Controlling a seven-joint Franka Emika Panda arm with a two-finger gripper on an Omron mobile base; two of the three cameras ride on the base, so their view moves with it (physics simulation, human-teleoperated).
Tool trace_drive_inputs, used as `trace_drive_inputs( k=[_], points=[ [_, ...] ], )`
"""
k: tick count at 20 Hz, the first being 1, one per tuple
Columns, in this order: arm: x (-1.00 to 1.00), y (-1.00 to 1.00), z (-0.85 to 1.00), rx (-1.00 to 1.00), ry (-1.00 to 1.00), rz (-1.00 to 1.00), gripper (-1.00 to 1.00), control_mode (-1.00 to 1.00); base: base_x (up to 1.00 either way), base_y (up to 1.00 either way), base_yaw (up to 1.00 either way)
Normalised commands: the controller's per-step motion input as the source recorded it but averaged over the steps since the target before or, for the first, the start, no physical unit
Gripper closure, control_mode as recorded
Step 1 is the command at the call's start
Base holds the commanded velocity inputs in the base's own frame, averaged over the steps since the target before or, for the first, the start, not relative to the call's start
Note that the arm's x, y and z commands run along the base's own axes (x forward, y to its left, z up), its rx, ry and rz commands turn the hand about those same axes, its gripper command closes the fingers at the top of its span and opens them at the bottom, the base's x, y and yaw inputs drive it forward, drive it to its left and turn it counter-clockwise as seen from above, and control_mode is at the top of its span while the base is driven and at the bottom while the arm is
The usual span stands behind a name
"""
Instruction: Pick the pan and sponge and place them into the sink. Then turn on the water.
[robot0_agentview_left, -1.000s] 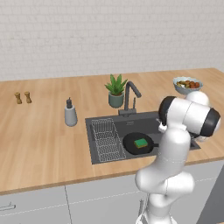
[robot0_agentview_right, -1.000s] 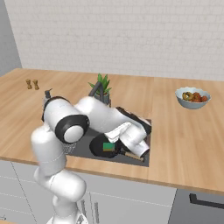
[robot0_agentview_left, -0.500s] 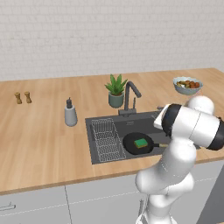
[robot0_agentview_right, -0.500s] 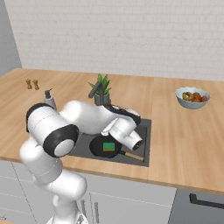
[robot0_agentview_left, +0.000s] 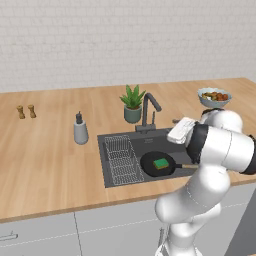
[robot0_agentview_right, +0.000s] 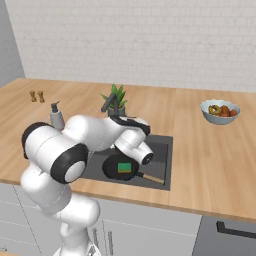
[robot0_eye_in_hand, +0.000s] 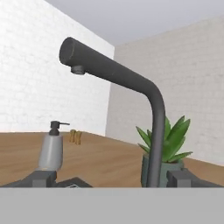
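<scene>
The pan (robot0_agentview_left: 157, 164) is seen in the sink (robot0_agentview_left: 112, 171) toward its right end, the sponge (robot0_agentview_left: 160, 163) resting on it. The gripper (robot0_eye_in_hand: 111, 178) is held with jaws apart, the faucet (robot0_eye_in_hand: 131, 92) rising between them.

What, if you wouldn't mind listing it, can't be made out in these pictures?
- Gripper: in the hand view its fingertips show wide apart; the left base view shows the hand side-on and the right one has it hidden behind the arm, so open or shut is unclear in those two.
- Sink: in the right base view the arm covers its left part, rack and drain.
- Pan: the arm hides the handle's end in the left base view.
- Bowl: contents too small to name.
</scene>
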Motion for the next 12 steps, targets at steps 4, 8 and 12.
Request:
trace_drive_inputs(
  k=[4, 8, 12],
  points=[
    [0.39, 0.01, 0.0, 0.04, 0.03, 0.0, -1.0, -1.0, 0.0, 0.0, 0.0],
    [0.38, 0.0, 0.0, 0.03, 0.03, 0.0, -1.0, -1.0, 0.0, 0.0, 0.0],
    [0.33, 0.0, 0.0, 0.0, 0.01, 0.0, -1.0, -1.0, 0.0, 0.0, 0.0]
  ],
)
